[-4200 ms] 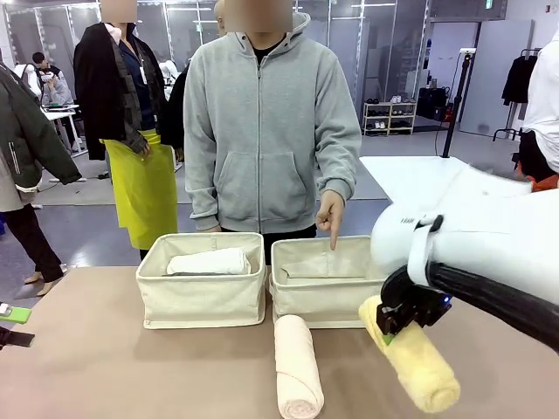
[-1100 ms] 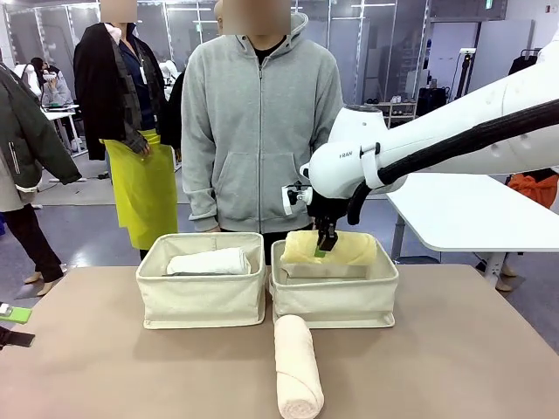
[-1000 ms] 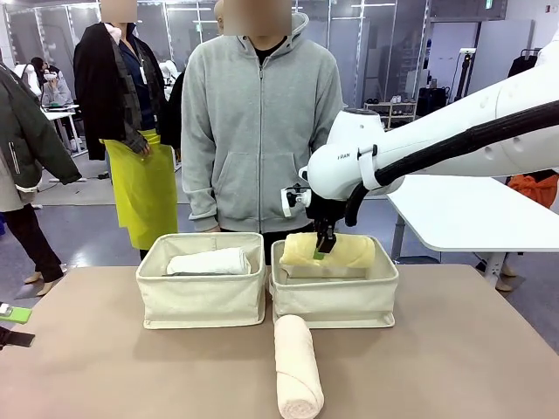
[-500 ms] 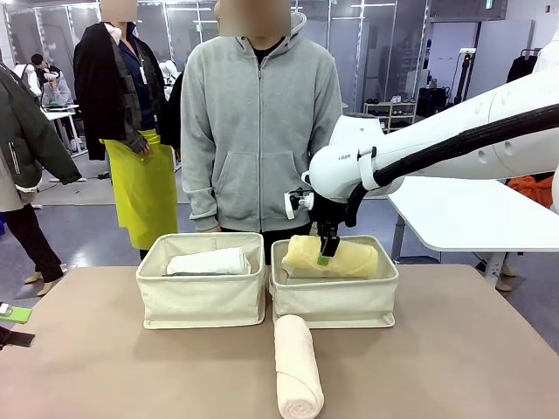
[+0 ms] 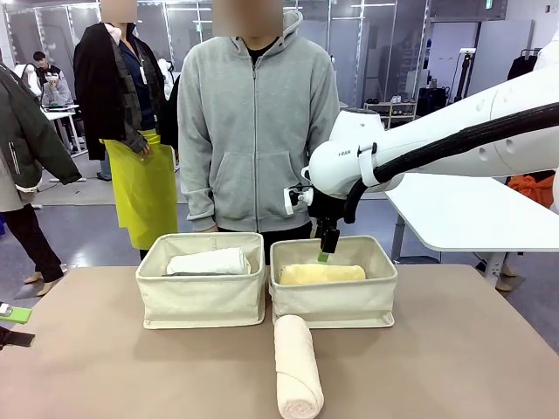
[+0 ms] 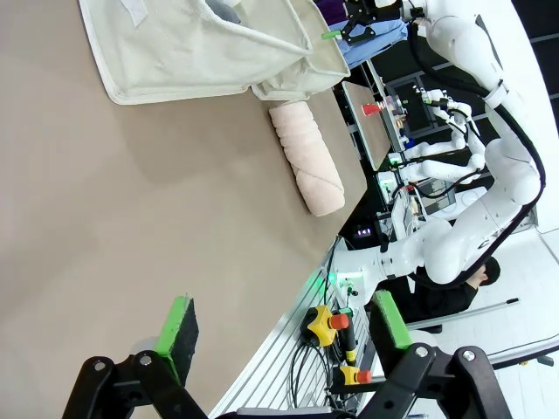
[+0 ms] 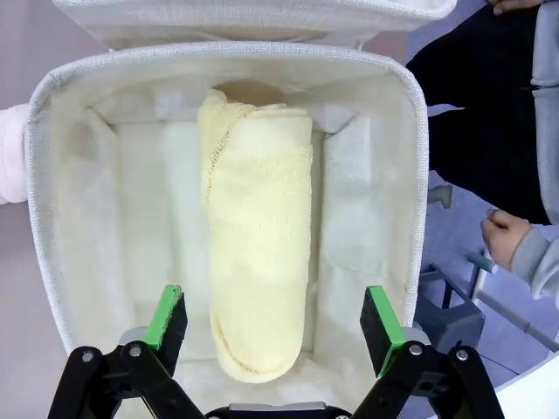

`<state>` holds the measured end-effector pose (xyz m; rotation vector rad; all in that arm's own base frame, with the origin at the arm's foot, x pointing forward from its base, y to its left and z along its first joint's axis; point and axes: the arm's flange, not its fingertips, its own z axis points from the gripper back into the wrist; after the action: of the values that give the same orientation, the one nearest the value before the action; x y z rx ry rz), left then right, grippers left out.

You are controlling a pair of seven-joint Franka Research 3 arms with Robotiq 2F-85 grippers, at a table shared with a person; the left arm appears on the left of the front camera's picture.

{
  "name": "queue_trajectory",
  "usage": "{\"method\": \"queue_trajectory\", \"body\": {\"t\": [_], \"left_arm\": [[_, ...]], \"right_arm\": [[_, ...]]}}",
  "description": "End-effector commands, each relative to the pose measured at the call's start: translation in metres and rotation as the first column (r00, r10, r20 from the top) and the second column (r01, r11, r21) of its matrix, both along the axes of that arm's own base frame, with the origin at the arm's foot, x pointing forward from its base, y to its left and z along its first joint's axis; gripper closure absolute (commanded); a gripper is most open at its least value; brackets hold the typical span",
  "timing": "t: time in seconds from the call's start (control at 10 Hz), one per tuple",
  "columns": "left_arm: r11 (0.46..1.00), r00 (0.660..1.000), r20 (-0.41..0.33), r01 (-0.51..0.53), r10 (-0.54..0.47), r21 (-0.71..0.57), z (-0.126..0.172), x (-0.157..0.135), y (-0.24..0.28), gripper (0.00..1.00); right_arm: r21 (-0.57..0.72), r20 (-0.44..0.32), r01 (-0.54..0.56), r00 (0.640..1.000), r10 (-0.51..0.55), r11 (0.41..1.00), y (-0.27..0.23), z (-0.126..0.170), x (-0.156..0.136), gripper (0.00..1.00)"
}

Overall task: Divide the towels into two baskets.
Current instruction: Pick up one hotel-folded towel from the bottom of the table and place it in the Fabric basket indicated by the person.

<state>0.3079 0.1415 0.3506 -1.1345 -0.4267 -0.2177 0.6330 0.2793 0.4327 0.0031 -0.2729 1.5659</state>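
The near wall of the right basket [image 5: 332,301] hides most of the yellow towel [image 5: 321,273] from the front; just its top shows over the rim. From my right wrist I see the whole roll [image 7: 258,227]. It lies flat on the floor of the basket [image 7: 87,218], nearer the far long wall. Its long axis runs along the basket's length, parallel to the table's [image 5: 87,367] near edge.

My right pincer [image 5: 325,253] hangs over that basket, above the rim. From the front it is too small to read. The wrist view shows it [image 7: 272,323] spread wide, one pad on each side of the roll, touching nothing.

The white towel [image 5: 210,261] lies the same way in the left basket [image 5: 201,305], its lower part behind the wall. A grey patch shows at the top edge of my left wrist view, too little to name.

The peach towel [image 5: 295,365] lies on the table. Its long axis points from the right basket's near wall towards the near edge, and its far end is at that wall; I cannot tell if they touch. In my right wrist view the left border cuts it [image 7: 9,153].

My left pincer [image 6: 285,327] is spread and empty over bare table, well apart from the peach towel [image 6: 307,157].

A person [image 5: 258,131] stands at the far edge, with a hand [image 7: 502,236] beyond the right basket.
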Motion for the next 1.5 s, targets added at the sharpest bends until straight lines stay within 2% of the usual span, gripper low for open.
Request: {"method": "queue_trajectory", "body": {"t": [0.0, 1.0, 1.2, 1.3, 1.4], "left_arm": [[1.000, 1.000, 0.014, -0.006, 0.006, -0.013, 0.003, -0.002, 0.001, 0.00], [1.000, 1.000, 0.014, -0.006, 0.006, -0.013, 0.003, -0.002, 0.001, 0.00], [1.000, 1.000, 0.014, -0.006, 0.006, -0.013, 0.003, -0.002, 0.001, 0.00], [1.000, 1.000, 0.014, -0.006, 0.006, -0.013, 0.003, -0.002, 0.001, 0.00], [1.000, 1.000, 0.014, -0.006, 0.006, -0.013, 0.003, -0.002, 0.001, 0.00]], "right_arm": [[-0.003, -0.004, -0.003, 1.000, 0.003, 1.000, 0.000, -0.003, 0.000, 0.00], [-0.001, -0.004, -0.001, 1.000, 0.001, 1.000, 0.000, -0.003, 0.000, 0.00], [0.045, -0.014, 0.046, 0.999, -0.045, 0.998, -0.026, 0.034, -0.040, 0.00], [0.048, 0.006, 0.075, 0.997, -0.076, 0.996, -0.039, 0.046, -0.061, 0.00], [0.092, -0.040, 0.115, 0.993, -0.111, 0.989, -0.058, 0.051, -0.078, 0.00]]}}
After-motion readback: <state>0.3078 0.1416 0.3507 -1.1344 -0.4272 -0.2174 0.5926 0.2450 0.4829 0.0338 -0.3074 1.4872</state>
